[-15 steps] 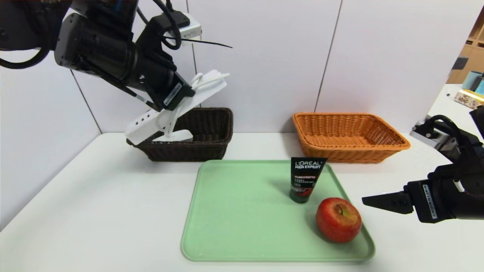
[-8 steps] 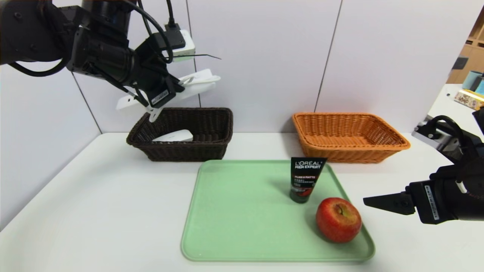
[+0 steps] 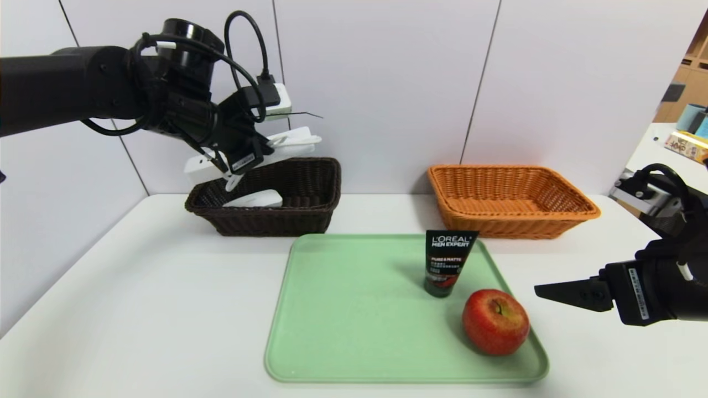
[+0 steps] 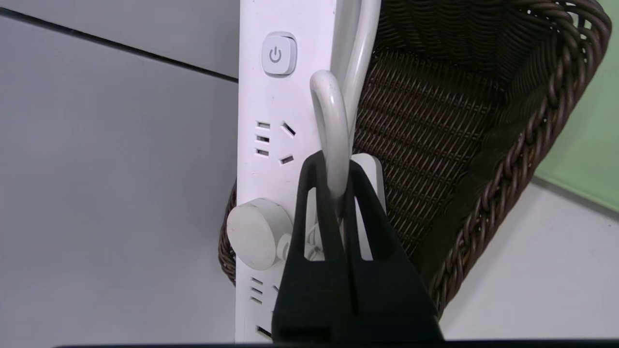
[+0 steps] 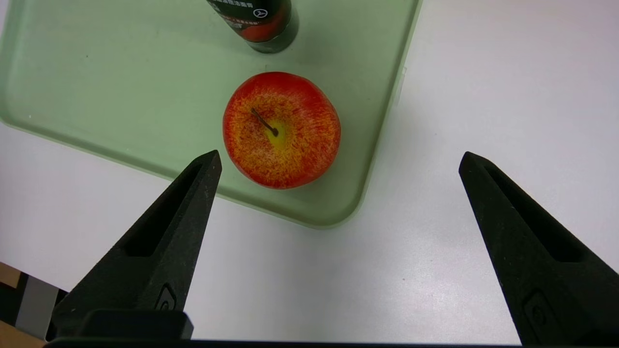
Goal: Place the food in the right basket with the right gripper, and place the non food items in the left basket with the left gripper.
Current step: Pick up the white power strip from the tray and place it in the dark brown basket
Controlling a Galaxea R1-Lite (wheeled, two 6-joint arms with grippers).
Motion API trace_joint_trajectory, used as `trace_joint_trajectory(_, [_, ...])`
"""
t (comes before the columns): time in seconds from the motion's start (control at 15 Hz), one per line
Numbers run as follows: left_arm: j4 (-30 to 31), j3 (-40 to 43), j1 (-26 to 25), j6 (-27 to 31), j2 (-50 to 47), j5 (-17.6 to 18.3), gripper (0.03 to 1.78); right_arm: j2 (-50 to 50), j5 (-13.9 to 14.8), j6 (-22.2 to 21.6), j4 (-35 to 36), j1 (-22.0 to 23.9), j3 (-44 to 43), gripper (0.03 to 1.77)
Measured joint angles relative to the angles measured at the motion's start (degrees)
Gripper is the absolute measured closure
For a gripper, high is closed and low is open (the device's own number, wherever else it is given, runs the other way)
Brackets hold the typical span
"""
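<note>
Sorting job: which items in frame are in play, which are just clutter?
In play: power strip held in shut left gripper above dark basket; white item already inside; apple, L'Oreal tube, green tray, orange basket, open right gripper.
Clutter: boxes on side table.

A white counter [image 3: 138,309] fills the lower part of the head view, meeting a wall of pale grey panels [image 3: 387,83] whose thin dark seams run upward from the counter's far edge. On the counter near its front lies a pale green tray [image 3: 343,309] with rounded corners and a low raised rim. At the far right edge, beyond the counter, stand wooden shelving [image 3: 688,77], a second white surface [image 3: 655,145] bearing a small patterned box [image 3: 685,145], and light blue containers [image 3: 694,117].
</note>
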State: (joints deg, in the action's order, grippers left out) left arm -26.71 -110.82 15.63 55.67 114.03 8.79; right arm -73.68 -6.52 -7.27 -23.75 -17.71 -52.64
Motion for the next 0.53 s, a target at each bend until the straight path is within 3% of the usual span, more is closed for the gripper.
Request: trace_joint_trajectory(0.53, [0.54, 0.0, -0.48, -4.52, 4.55, -0.15, 1.76, -0.05, -0.04, 0.0, 0.05, -0.01, -0.2, 0.1])
